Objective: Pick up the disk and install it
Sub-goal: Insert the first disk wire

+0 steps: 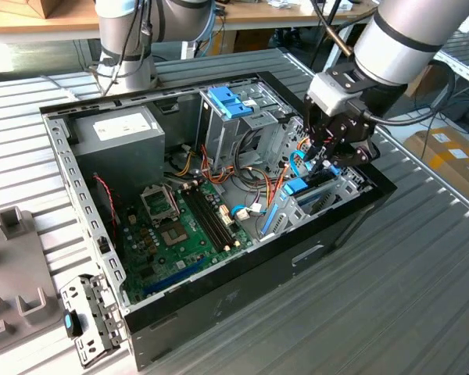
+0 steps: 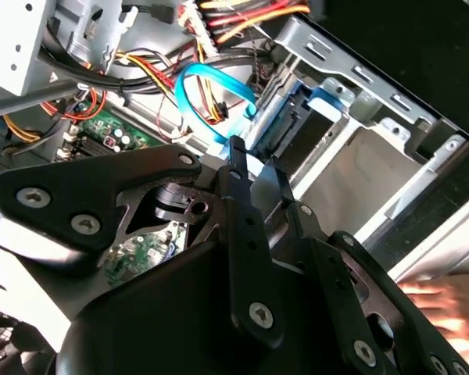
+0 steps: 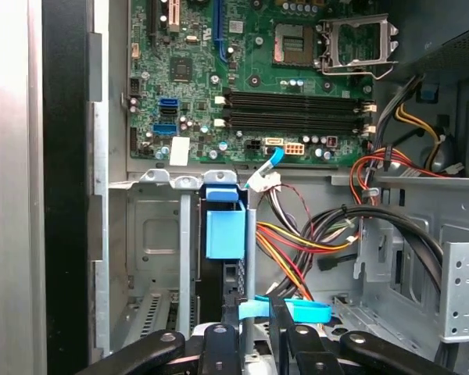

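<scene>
In steel bay [image 3: 152, 234], blue-framed disk [image 3: 224, 233]

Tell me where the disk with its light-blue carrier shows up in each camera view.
Exterior view: the disk sits in the drive cage toward the exterior view's right.
First wrist view: the disk fills a grey cage slot beside the wires.
Second wrist view: the disk lies past the blue cable loop.
Shared landmark: the green motherboard.

Reaching down from the exterior view's upper right into the open computer case [image 1: 219, 301], arm bent at the wrist, gripper [image 1: 326, 158] low over the case's far corner bay. Fingers [image 2: 246, 203] drawn close together, nearly parallel.
</scene>
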Robot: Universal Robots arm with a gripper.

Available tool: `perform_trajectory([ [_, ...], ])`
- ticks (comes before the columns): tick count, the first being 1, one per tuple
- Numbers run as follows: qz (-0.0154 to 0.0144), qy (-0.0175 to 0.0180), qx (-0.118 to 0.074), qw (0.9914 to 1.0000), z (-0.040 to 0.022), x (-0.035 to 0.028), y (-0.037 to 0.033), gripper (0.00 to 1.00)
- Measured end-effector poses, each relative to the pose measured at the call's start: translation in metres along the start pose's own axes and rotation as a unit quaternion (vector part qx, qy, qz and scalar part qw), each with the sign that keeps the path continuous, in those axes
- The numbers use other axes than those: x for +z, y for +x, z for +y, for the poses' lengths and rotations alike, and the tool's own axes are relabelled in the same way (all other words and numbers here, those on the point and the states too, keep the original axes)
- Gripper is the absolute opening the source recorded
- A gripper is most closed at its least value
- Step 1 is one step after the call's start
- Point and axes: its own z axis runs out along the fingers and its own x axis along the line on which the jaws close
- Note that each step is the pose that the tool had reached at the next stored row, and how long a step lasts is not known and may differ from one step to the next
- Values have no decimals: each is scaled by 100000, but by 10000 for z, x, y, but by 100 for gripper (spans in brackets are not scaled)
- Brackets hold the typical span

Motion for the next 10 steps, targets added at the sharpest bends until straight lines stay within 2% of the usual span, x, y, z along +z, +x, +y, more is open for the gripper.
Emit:
perform_trajectory([
  [1, 1086, -19, -44, 99994, -1, 2, -33, 30],
  [2, 1345, -24, -58, 99991, -1, 3, -37, 30],
  [4, 1505, -25, -60, 99989, -1, -10, -39, 30],
  [5, 1506, -24, -59, 99989, -2, -45, -43, 30],
  [6, 1637, -24, -64, 99987, -3, -56, -46, 30],
  [8, 3243, -50, -126, 99947, -4, -63, -45, 30],
  [9, 4722, -72, -183, 99888, -5, -63, -45, 30],
  [10, 4761, -72, -186, 99886, -5, -63, -45, 30],
])
